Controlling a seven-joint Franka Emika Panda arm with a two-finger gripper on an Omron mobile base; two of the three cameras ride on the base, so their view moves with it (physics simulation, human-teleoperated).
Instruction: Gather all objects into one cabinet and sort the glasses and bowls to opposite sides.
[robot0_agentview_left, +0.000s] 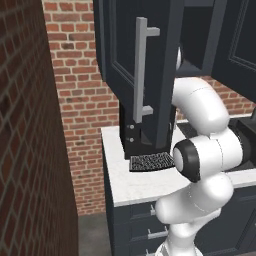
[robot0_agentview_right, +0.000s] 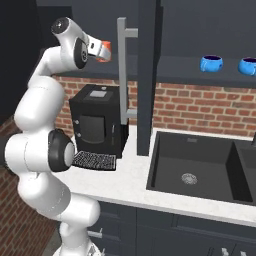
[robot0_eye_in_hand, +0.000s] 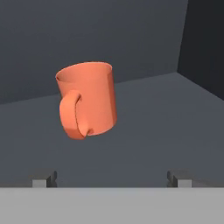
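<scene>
in the right base view, the second blue bowl (robot0_agentview_right: 248, 65) is cut off by the right edge, and the sink (robot0_agentview_right: 200, 172) is clipped there too. the coffee machine (robot0_agentview_left: 131, 132) is largely hidden behind the open cabinet door (robot0_agentview_left: 145, 75) in the left base view. whether the orange cup (robot0_eye_in_hand: 87, 99) is resting on the shelf cannot be told from the hand view.
</scene>
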